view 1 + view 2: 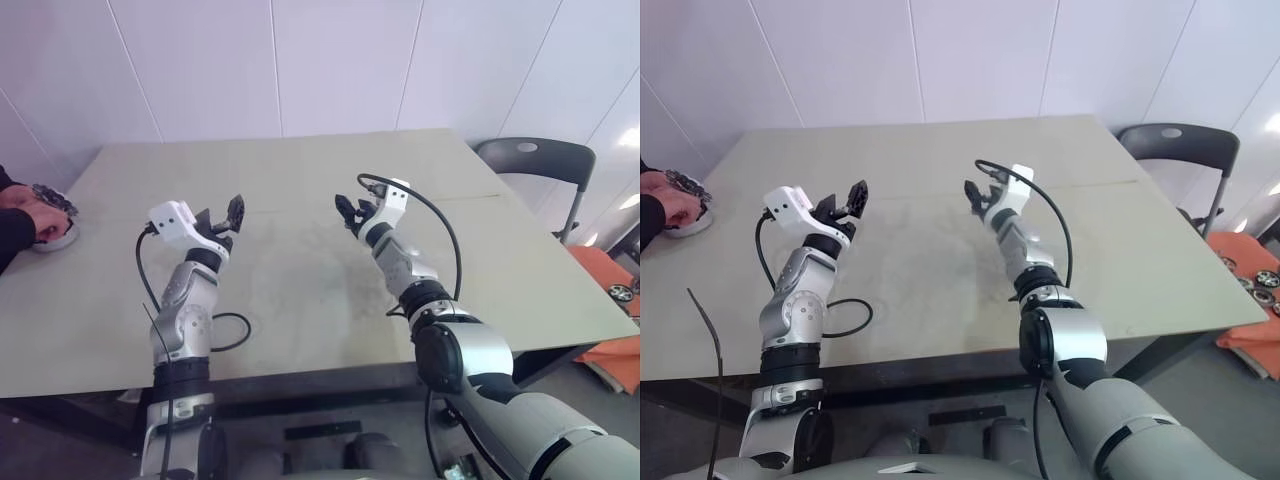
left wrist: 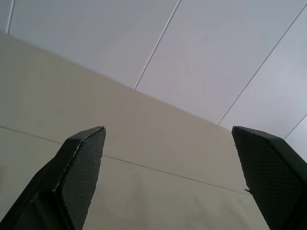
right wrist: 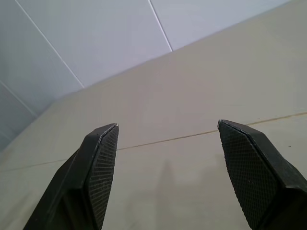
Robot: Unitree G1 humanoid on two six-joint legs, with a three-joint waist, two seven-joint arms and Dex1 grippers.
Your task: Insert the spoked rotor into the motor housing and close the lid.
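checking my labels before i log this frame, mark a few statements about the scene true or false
1. The left gripper and the right gripper are both open and hold nothing. True.
2. The right gripper grips a spoked wheel. False: nothing is between its fingers, which are raised over the bare table.
3. A person's hand rests at the table's left edge on a round grey part. True.
4. The dark chair stands on the robot's left. False: it is on the right, past the table's far right corner.
5. The left gripper touches the person's hand. False: they are well apart.
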